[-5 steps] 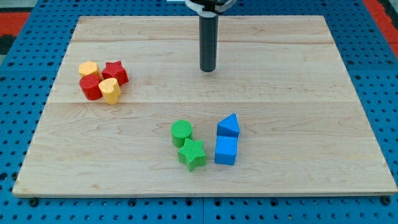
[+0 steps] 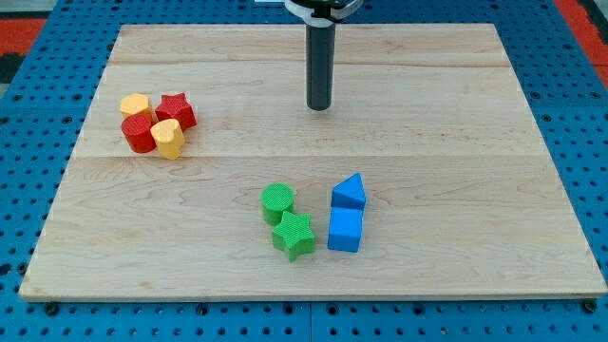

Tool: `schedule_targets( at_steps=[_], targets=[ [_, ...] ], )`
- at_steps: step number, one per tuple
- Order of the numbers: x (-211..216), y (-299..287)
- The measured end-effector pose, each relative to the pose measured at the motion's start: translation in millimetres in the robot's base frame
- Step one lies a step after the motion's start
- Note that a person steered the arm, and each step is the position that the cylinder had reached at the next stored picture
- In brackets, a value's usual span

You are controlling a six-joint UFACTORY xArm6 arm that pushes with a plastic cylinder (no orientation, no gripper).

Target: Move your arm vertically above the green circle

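Wooden board [image 2: 456, 114], pale and planked, lying on a blue pegboard surface [image 2: 589, 142] that shows as a border at the view's left, right and bottom. Two clusters of blocks occupy the board. Near the left edge, toward the view's top, four blocks sit packed together: a yellow block [image 2: 136, 104] (its shape cannot be made out exactly), a red star [image 2: 177, 110] just to its right, a red cylinder [image 2: 139, 134] below, and a yellow heart-like block [image 2: 168, 138] at the cluster's lower right. Lower on the board, slightly right of centre, lie the green circle [image 2: 277, 201], with a green star [image 2: 294, 235] touching it from below and to the right, and, near these on the right, a blue triangular block [image 2: 349, 192] set directly above a blue cube [image 2: 345, 230].

Open room: the whole right third of the board, the strip along the bottom edge, the lower left corner, and the broad central band between the rod and the green pair are free of blocks.

Arm pose: the dark rod [image 2: 319, 62] descends upright from the view's top edge, where a white-and-black fitting [image 2: 321, 8] is partly cropped. My tip [image 2: 318, 106] rests in the upper middle of the board, well apart from every block; the green circle lies below it in the view and a little to the left. The rod carries no jaws, so nothing is held or clamped.
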State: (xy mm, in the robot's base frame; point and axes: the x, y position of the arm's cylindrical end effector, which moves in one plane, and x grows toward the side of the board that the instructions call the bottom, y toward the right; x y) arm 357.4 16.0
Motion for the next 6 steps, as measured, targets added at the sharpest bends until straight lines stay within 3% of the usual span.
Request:
schedule_targets(
  at_steps=[3,5,6],
  targets=[
    [10,0],
    [56,-31],
    [99,-53]
  ],
)
